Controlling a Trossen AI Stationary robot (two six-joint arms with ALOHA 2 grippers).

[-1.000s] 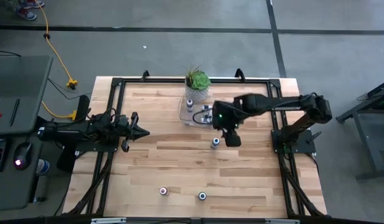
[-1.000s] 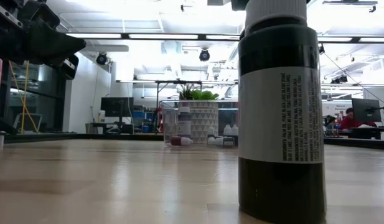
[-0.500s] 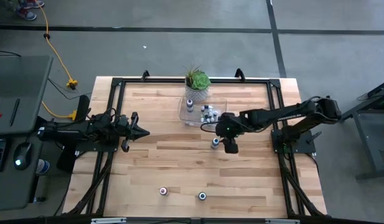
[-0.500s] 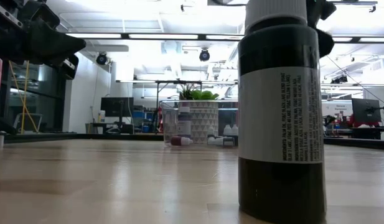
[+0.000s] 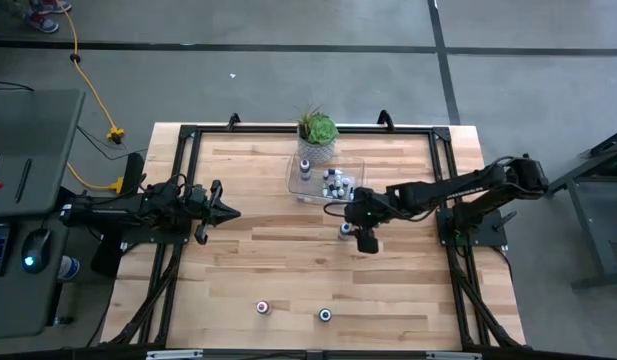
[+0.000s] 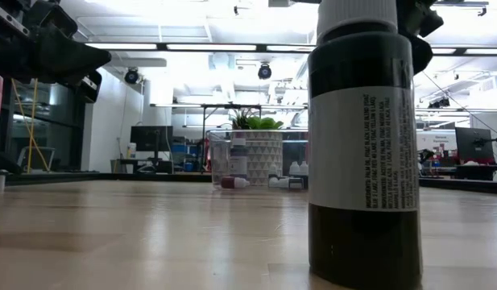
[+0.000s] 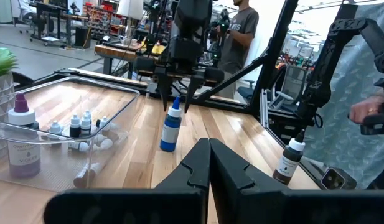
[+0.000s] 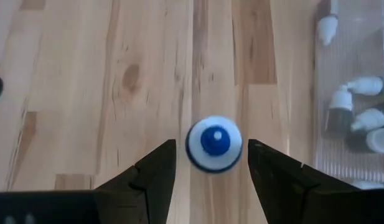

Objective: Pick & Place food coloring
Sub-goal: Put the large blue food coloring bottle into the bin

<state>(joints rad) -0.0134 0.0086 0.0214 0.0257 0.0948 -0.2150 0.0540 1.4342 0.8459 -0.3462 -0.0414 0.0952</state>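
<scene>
A blue food coloring bottle [image 5: 345,231] with a white-rimmed cap stands upright on the table's middle, near the clear tray [image 5: 353,164]. My right gripper [image 5: 352,233] hangs over it, pointing down and open. One finger is on each side of the bottle's cap [image 7: 174,103] without touching it; the right wrist view shows the cap [image 8: 214,143] centred in the gap of the gripper [image 8: 211,148]. The tray holds several small white-capped bottles [image 5: 334,183] and a purple one [image 7: 22,144]. My left gripper [image 5: 226,211] waits shut near the table's left edge.
A potted green plant [image 5: 317,131] stands at the tray's far side. A pink bottle [image 5: 262,307] and a dark bottle [image 5: 325,315] stand near the near edge; the dark bottle [image 6: 365,145] fills the low view. A person's hand [image 7: 367,112] shows beyond the near edge.
My right gripper has moved from beside the tray toward the near edge and down. It now stands over the blue bottle with its fingers astride the cap. The bottles have stayed in place.
</scene>
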